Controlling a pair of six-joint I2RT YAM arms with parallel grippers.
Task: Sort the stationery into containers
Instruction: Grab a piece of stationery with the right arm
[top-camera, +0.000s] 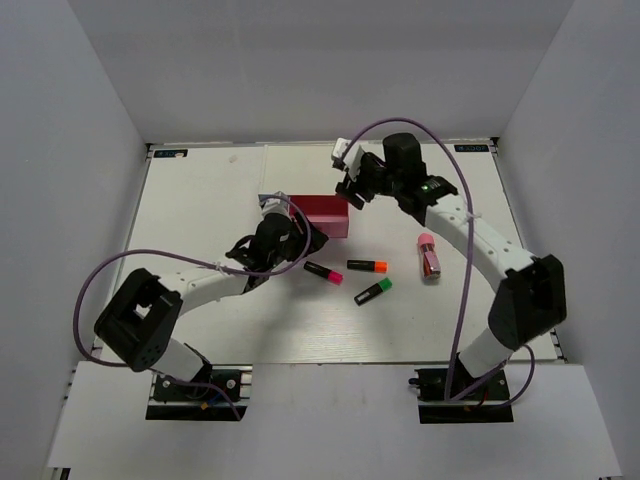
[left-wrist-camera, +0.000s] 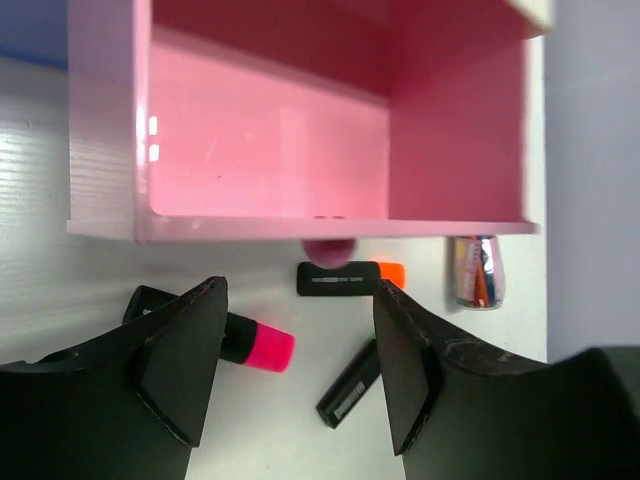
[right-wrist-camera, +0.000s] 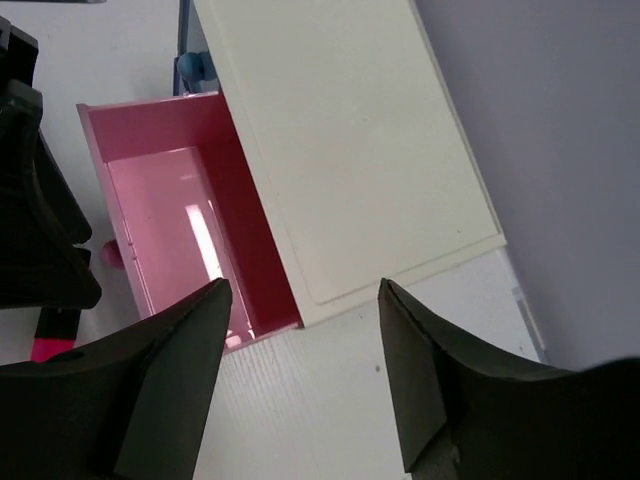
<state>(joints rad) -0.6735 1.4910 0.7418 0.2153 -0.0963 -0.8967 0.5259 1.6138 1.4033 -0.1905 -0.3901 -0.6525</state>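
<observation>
The white chest (right-wrist-camera: 340, 140) stands at the back, only slightly hidden under my right arm in the top view (top-camera: 343, 150). Its pink drawer (top-camera: 322, 214) is pulled out and empty (left-wrist-camera: 260, 150). My left gripper (top-camera: 292, 240) is open and empty just in front of that drawer. Ahead of it on the table lie the pink-capped highlighter (left-wrist-camera: 255, 345), the orange-capped one (left-wrist-camera: 345, 277) and the green-capped one (top-camera: 372, 291). A pink-capped tube (top-camera: 429, 255) lies to the right. My right gripper (top-camera: 358, 186) is open above the chest's front corner. The lilac block is out of view.
White walls close in the table (top-camera: 200, 320) at the back and both sides. A blue drawer front (left-wrist-camera: 30, 30) shows to the left of the pink drawer. The right arm's purple cable (top-camera: 466, 290) arches over the right side.
</observation>
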